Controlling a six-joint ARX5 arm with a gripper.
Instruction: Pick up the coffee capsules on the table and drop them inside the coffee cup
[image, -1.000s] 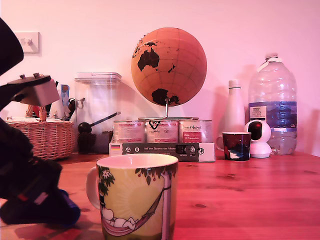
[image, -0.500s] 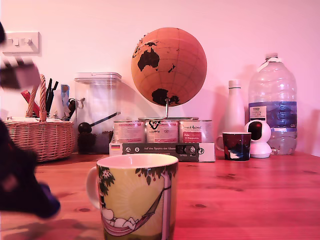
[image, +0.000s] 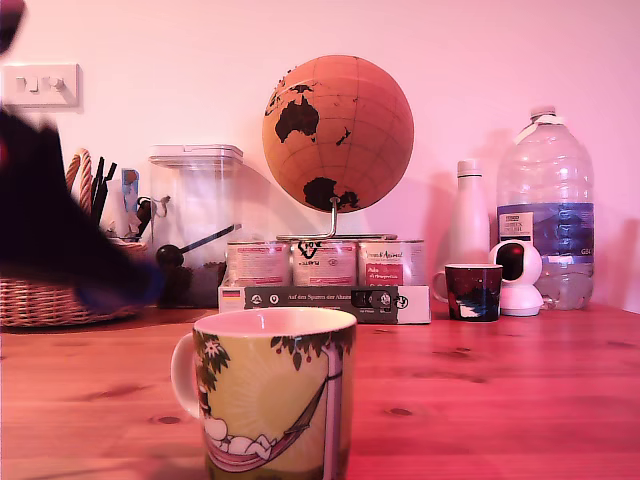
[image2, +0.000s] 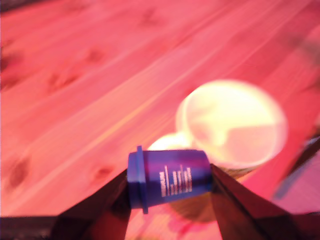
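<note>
A dark-blue coffee capsule (image2: 167, 175) lies on its side between my two dark fingers (image2: 102, 202), and my gripper (image2: 169, 176) is shut on it, well above the table (image2: 100, 75). Just beyond the capsule, the wrist view shows the white inside of the coffee cup (image2: 235, 122). In the exterior view the yellow-green coffee cup (image: 275, 395) stands at the front centre of the table (image: 500, 390). My arm (image: 50, 220) is a dark blur at that view's left, above the tabletop and higher than the cup's rim. There the capsule cannot be made out.
Along the back wall stand a wicker basket (image: 40, 300), a clear jar (image: 195, 225), a globe (image: 338, 132) over three tins (image: 322, 264), a small dark cup (image: 472, 291), a white bottle (image: 467, 215), a white camera (image: 518, 278) and a large water bottle (image: 546, 205).
My arm has risen from the tabletop at the exterior view's lower left, almost straight up. The cup has not moved.
</note>
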